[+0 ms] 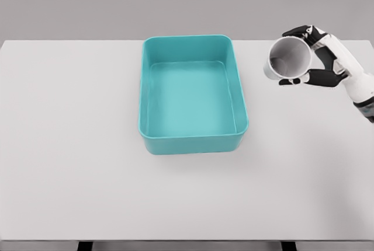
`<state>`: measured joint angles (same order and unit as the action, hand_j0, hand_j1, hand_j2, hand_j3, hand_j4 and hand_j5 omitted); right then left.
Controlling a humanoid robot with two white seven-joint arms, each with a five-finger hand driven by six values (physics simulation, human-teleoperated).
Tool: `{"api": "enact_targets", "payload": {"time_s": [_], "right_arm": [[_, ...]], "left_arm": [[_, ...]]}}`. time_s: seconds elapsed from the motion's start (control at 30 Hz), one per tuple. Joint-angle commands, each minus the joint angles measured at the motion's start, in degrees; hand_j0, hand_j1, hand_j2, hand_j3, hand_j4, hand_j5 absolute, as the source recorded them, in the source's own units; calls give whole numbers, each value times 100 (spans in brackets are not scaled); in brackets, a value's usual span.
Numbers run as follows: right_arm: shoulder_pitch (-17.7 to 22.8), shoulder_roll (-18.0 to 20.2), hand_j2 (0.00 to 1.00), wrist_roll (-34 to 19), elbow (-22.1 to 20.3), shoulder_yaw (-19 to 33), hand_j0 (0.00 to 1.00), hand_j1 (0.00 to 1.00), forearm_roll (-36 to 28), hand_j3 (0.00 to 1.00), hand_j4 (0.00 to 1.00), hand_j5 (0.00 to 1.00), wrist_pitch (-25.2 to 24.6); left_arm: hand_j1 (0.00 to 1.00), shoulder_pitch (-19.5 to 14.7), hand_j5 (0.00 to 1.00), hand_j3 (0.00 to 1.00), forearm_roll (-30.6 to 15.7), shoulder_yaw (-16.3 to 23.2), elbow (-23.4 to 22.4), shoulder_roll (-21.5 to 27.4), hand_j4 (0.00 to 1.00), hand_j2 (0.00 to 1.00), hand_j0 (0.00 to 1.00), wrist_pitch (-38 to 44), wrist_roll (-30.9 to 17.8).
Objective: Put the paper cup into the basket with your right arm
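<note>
Legible text, labels, brands, numbers, signs: none found. The paper cup [287, 59] in my right hand [320, 58] is plain white, outside and in, with no print on the part I can see. The basket [193, 140] to its left is plain teal, walls and floor unmarked. The table [70, 163] is bare white, with no sticker or sign near or far.

Plain teal basket [193, 140] on a plain white table [70, 146], against a grey backdrop. White paper cup [287, 59], greyish inside. Right hand [318, 58] white with black fingers [297, 31].
</note>
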<state>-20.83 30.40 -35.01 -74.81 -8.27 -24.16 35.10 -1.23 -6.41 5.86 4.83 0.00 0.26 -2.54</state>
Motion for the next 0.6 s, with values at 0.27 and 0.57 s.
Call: {"api": "enact_targets", "payload": {"time_s": [0.27,0.57], "right_arm": [[-369,-412,54,1,204,-96,54,54,508,54,54,54,-10],[-756,-772,54,1,318,-219,54,54,1070,54,54,54,-10]], "left_arm": [[100,0,100,100,-1,-6,1,0,100,100,100,0,-1],[100,0,100,100,-1,2,1,0,100,100,100,0,-1]]}}
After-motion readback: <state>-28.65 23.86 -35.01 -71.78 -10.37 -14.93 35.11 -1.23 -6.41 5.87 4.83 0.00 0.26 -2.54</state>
